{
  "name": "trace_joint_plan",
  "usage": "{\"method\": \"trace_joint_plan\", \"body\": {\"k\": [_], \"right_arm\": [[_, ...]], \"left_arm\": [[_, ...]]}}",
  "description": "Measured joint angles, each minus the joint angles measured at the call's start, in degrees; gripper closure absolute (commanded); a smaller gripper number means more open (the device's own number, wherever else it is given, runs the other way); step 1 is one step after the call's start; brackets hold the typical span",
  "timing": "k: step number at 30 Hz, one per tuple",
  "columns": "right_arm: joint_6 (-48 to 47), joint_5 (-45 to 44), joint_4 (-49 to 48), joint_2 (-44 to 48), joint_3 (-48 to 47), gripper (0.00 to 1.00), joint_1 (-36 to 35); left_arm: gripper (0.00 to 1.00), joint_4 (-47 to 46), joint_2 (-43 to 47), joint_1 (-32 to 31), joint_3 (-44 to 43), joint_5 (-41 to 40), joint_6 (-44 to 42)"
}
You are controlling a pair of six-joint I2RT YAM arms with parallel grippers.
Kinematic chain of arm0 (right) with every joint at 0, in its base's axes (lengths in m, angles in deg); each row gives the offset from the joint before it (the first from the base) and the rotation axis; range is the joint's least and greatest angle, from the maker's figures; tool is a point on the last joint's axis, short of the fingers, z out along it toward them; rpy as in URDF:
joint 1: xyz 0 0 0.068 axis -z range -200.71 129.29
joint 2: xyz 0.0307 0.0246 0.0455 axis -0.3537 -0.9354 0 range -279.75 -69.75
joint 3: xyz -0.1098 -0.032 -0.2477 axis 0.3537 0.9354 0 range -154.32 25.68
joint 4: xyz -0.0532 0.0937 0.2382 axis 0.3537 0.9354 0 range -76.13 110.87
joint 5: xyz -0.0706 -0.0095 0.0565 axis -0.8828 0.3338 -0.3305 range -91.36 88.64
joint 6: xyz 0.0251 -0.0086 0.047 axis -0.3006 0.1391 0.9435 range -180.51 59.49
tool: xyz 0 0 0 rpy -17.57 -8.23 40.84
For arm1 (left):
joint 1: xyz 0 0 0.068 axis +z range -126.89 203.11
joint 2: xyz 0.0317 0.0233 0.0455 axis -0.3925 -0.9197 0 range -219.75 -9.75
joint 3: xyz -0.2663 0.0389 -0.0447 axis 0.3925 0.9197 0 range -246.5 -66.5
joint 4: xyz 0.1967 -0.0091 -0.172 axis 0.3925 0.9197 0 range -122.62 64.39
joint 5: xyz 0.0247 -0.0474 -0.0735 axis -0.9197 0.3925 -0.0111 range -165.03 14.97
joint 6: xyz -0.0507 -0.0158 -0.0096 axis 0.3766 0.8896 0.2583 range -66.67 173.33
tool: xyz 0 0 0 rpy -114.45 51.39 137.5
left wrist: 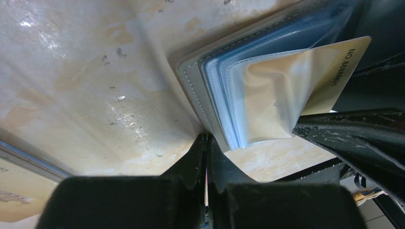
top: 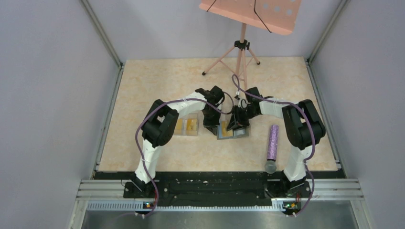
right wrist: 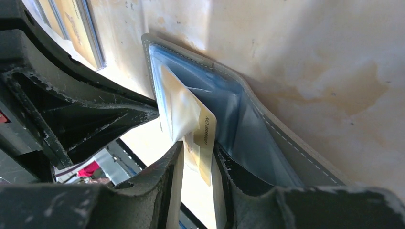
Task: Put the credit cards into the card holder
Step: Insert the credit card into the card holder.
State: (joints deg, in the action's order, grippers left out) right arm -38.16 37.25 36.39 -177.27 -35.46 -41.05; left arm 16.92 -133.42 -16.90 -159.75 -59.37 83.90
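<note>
The card holder [top: 223,132] lies open on the table between my two grippers, grey cover [left wrist: 191,81] down and clear blue-tinted sleeves up. A yellow credit card [right wrist: 206,129] sits partway in one sleeve, its numbered end sticking out [left wrist: 334,67]. My right gripper [right wrist: 198,150] stands open around that free end, with a gap on each side of the card. My left gripper [left wrist: 206,138] is shut, its tips against the holder's cover edge. More orange cards [top: 190,126] lie in a clear box to the left.
The clear plastic box [top: 186,126] stands just left of the left gripper. A purple glittery cylinder [top: 272,142] with a grey cap lies to the right, beside the right arm. A pink music stand [top: 242,47] stands at the back.
</note>
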Motion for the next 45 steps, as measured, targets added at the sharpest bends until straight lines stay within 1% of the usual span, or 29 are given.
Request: {"method": "trace_joint_plan", "body": {"k": [5,8,13,16,19,23,26,33,35,41,44,45], "right_arm": [[0.8,0.6,-0.2,0.0,-0.3,0.56,-0.5],[1.0,1.4,-0.2,0.0,-0.6,0.50,-0.7],[1.1,1.8,0.2,0.1,-0.9,0.45,-0.8],[0.8,0.9,1.4,0.5,-0.9,0.40,-0.9],[0.2,-0.6,3.1,1.4,-1.2,0.38,-1.0],[-0.5,-2.8,4.8,2.5,-1.3,0.38,-1.0],[-0.8,-3.5,5.5,2.5,-1.6,0.42,-1.1],[-1.6,-4.5,5.7,2.2,-1.7,0.66,-1.3],[-1.6,-4.3,5.6,1.8,-1.7,0.70,-1.4],[-1.5,-4.2,5.4,1.1,-1.7,0.70,-1.5],[-1.3,-4.1,5.4,1.1,-1.7,0.66,-1.5],[-1.3,-4.1,5.4,1.1,-1.7,0.62,-1.5]], "left_arm": [[1.00,0.6,0.0,0.0,0.0,0.0,-0.1],[1.00,0.6,0.0,0.0,0.0,0.0,-0.1],[1.00,0.6,0.0,0.0,0.0,0.0,-0.1],[1.00,0.6,0.0,0.0,0.0,0.0,-0.1],[1.00,0.6,0.0,0.0,0.0,0.0,-0.1],[1.00,0.6,0.0,0.0,0.0,0.0,-0.3],[1.00,0.6,0.0,0.0,0.0,0.0,-0.3],[1.00,0.6,0.0,0.0,0.0,0.2,-0.3],[1.00,0.5,-0.1,0.0,0.0,0.6,-0.3],[1.00,0.9,-0.5,0.1,-0.4,1.4,-0.6],[1.00,0.9,-0.5,0.1,-0.4,1.4,-0.7],[0.99,0.9,-0.5,0.1,-0.4,1.4,-0.7]]}}
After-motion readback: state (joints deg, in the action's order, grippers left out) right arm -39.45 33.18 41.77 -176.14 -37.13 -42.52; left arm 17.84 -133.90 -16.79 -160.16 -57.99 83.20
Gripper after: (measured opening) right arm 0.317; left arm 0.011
